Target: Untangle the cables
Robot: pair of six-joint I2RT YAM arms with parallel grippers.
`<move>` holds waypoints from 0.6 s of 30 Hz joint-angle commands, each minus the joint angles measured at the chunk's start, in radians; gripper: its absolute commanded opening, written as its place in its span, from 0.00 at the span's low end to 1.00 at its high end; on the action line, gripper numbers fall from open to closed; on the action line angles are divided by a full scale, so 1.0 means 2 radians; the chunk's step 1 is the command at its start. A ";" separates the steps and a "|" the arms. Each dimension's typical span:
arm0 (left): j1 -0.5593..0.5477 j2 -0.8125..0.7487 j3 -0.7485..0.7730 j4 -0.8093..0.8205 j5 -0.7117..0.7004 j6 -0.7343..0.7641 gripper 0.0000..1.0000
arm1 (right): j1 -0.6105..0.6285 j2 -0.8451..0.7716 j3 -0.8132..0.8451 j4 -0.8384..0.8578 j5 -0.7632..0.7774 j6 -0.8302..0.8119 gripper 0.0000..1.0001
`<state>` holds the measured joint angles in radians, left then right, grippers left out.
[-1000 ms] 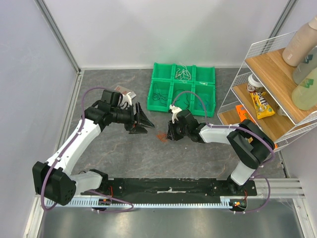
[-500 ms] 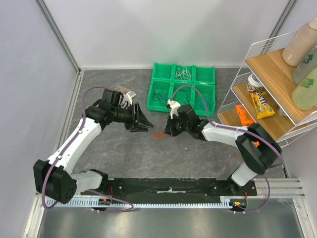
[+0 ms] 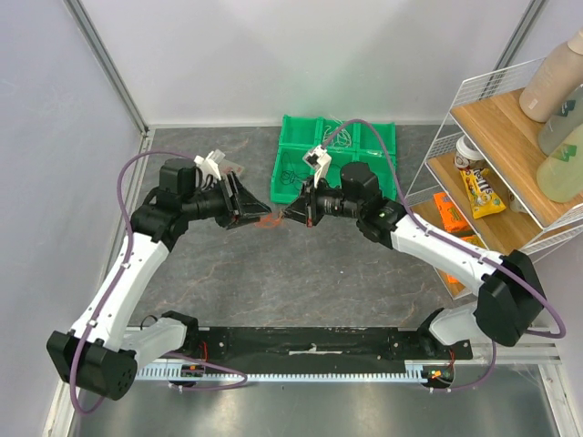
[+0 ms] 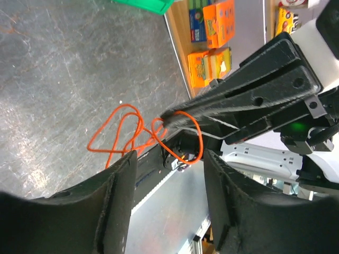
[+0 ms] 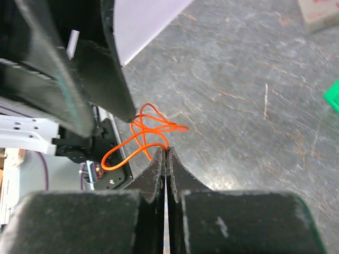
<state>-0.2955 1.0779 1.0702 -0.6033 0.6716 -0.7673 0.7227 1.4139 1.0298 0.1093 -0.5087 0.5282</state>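
Observation:
A tangled red-orange cable hangs in the air between my two grippers. My right gripper is shut on one loop of it; the right wrist view shows the wire pinched at the fingertips. My left gripper is open, facing the right one, with the cable's loops just ahead of its jaws and not gripped. More thin cables, white and dark, lie in compartments of the green tray.
A wire shelf with snack packs and bottles stands at the right. A small pale box lies on the grey table behind the left arm. Walls close the back and left sides.
Both arms have risen and moved toward the back. My right gripper has lifted the orange cable off the table. My left gripper has come close to it, still open.

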 commanded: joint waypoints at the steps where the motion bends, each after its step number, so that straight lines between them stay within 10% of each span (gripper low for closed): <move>1: 0.011 -0.018 -0.001 0.025 -0.015 -0.021 0.57 | 0.001 -0.019 0.032 0.022 -0.049 0.025 0.00; 11: 0.017 -0.011 0.005 -0.033 -0.034 -0.013 0.71 | 0.001 -0.029 0.034 0.004 -0.019 0.007 0.00; 18: 0.017 -0.011 0.002 -0.039 -0.029 0.009 0.55 | 0.001 -0.030 0.040 0.002 -0.025 0.007 0.00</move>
<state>-0.2676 1.0534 1.0660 -0.6765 0.6029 -0.7837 0.7231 1.3888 1.0615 0.0994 -0.5484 0.5488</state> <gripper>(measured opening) 0.578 0.007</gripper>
